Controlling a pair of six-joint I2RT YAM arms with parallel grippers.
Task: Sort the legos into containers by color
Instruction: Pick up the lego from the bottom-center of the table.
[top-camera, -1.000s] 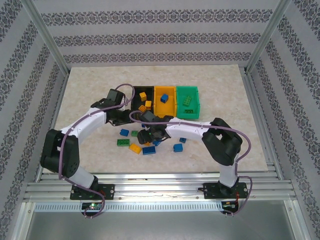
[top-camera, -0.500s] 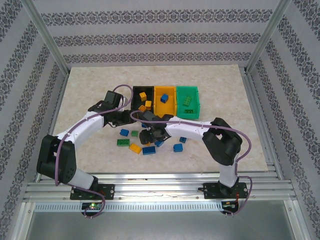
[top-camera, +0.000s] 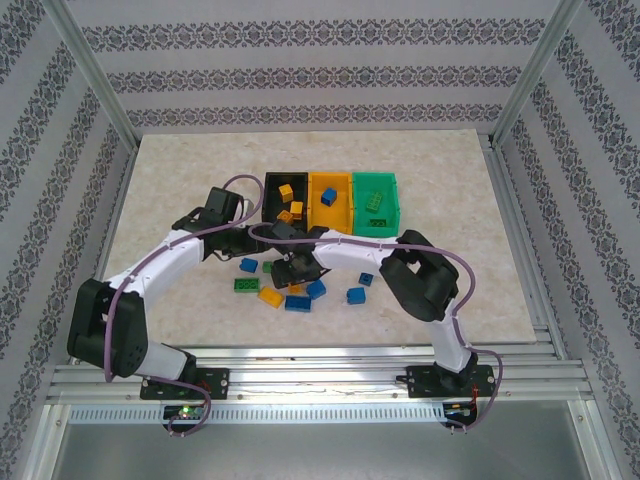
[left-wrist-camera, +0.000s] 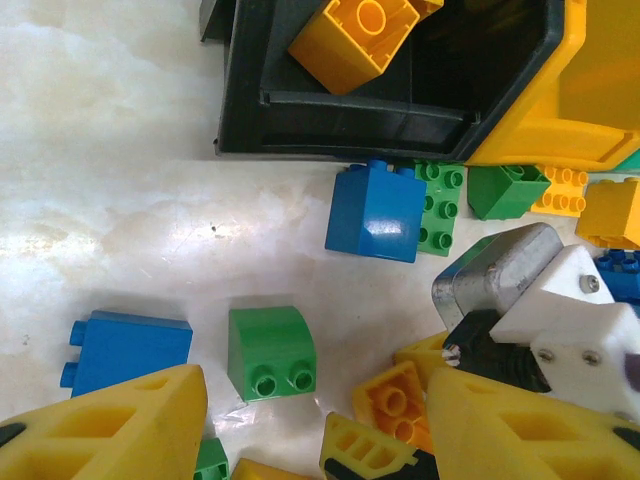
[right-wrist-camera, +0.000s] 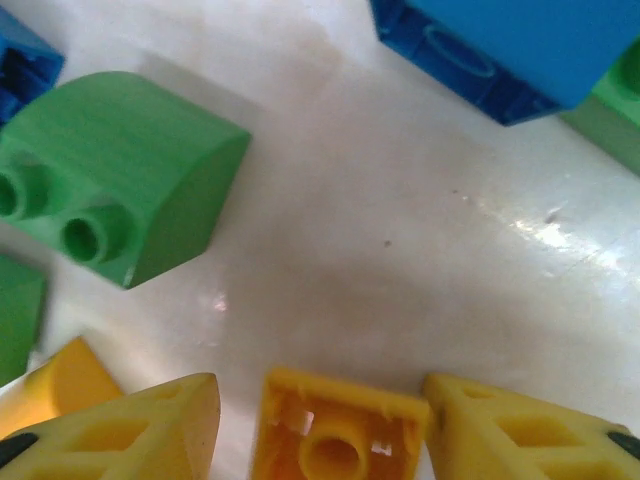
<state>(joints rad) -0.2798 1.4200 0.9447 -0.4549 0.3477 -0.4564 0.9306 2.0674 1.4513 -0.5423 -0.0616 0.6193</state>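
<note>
- Since a second ago both arms have swung to the left: the left arm's elbow sits further out, and the right arm's elbow has come in toward the pile.
- Nearest, the small studded plastic legos lie loose at mid-worktop, blue, green and yellow-orange mixed. I judge the sorting partly done.
- Low over them, the right hand has its fingers apart on either side of a small yellow-orange plastic brick. A strip of worktop shows beside one finger, so the brick looks straddled, not yet clamped.
- The step in hand is a pick. Next comes closing on that brick and lifting it straight up, clear of the rounded green brick nearby.
- Just beside, the left hand hovers with fingers apart and holds nothing. The two hands are close, so the lift needs care.
- Beyond, three rectangular plastic bins stand side by side. The black bin holds yellow-orange bricks, the orange bin a blue one, the green bin two green ones.
- Underneath is a pale, glossy marbled worktop, framed by aluminium posts. Striped patterned wallpaper closes it in.
</note>
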